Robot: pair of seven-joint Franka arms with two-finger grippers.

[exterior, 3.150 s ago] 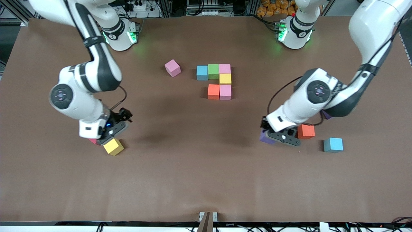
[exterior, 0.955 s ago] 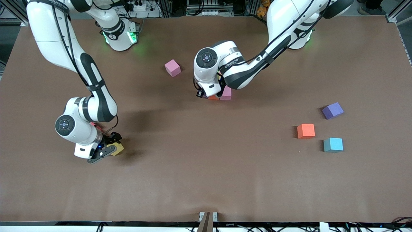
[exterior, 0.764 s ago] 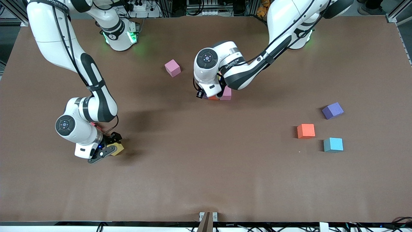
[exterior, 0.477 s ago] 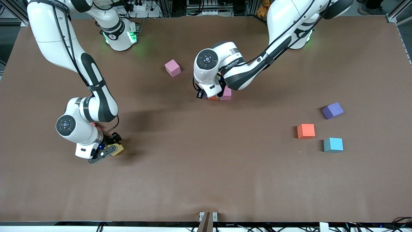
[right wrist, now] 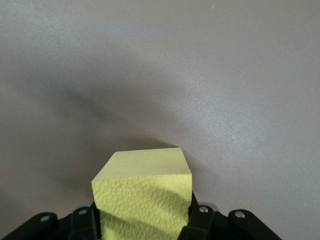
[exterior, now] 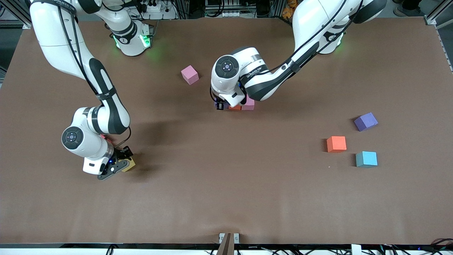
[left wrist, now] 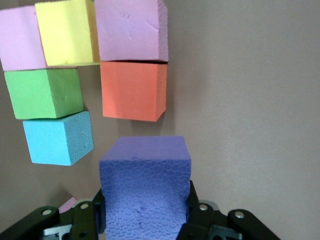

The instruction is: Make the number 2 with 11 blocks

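Six blocks of the number 2 (left wrist: 85, 65) sit upper centre in the front view; the left gripper (left wrist: 145, 220), clamped on a purple block (left wrist: 145, 185), hovers beside the orange one (left wrist: 132, 90). At lower left, the right gripper (right wrist: 142, 222) pinches a yellow block (right wrist: 142, 197). By my count, five remain unplaced.

left gripper (left wrist: 145, 220) clamped, right gripper (right wrist: 142, 220) clamped

Brown table (exterior: 226, 184), pink block (exterior: 190, 74), purple (exterior: 366, 121), orange (exterior: 336, 144), blue blks (exterior: 366, 159).
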